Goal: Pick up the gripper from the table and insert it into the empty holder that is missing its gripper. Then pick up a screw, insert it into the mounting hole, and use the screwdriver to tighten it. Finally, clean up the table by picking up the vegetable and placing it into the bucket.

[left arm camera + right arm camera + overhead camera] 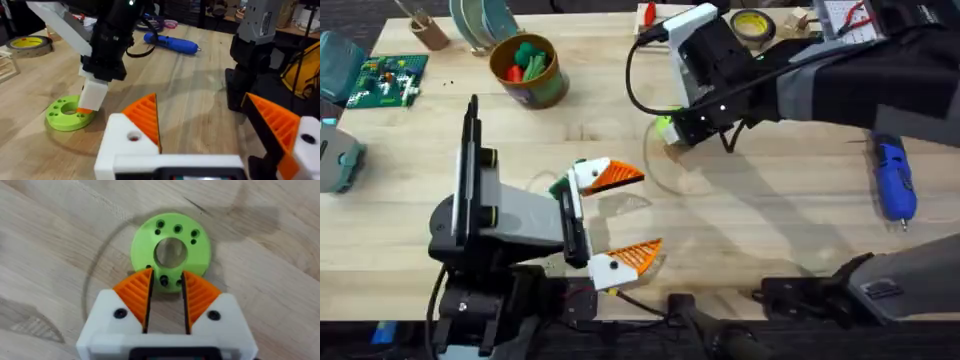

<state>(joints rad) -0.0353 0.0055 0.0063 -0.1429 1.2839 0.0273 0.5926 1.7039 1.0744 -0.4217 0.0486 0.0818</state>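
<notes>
Right gripper: low over the lime ring disc, 2 pads a narrow slit apart, holding nothing.
Left gripper: spread wide, empty.
Screwdriver: well right of disc.
Bucket: far left of disc.
Advice: probably stay at the disc; the right gripper is working at it.

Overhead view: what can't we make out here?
1. Lime green ring: mostly covered by the right gripper, so its outline is unreadable.
2. Dark green piece: largely hidden behind the left gripper, so its shape is unclear.
3. What is in the bucket: coloured pieces too small to identify.
4. Bit of the screwdriver: too small to read.
</notes>
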